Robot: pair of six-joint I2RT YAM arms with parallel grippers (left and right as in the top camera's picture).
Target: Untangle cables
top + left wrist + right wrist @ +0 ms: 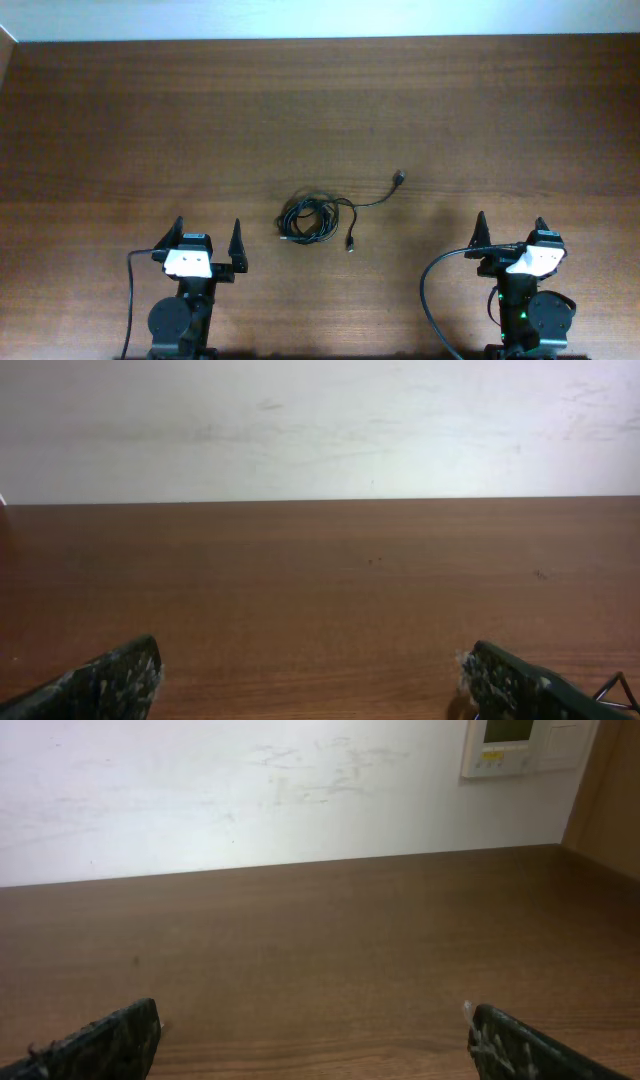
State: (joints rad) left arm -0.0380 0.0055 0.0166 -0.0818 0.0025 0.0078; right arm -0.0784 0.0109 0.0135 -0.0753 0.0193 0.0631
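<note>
Cables (pixel 310 224) sit in a tangled bunch mid-counter (pixel 140 120), btwn the arms, touching neither; one plug strays right. Left gripper (pixel 208 230) & right gripper (pixel 511 225) are both released wide, nothing held.

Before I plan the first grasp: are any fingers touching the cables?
No, the coiled cables lie clear of both the left fingers and the right fingers.

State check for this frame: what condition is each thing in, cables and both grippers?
cables: tangled in one loose coil on the table, two plug ends trailing out to the right, nothing touching them.
left gripper: open, empty, apart from the cables.
right gripper: open, empty, apart from the cables.
</note>
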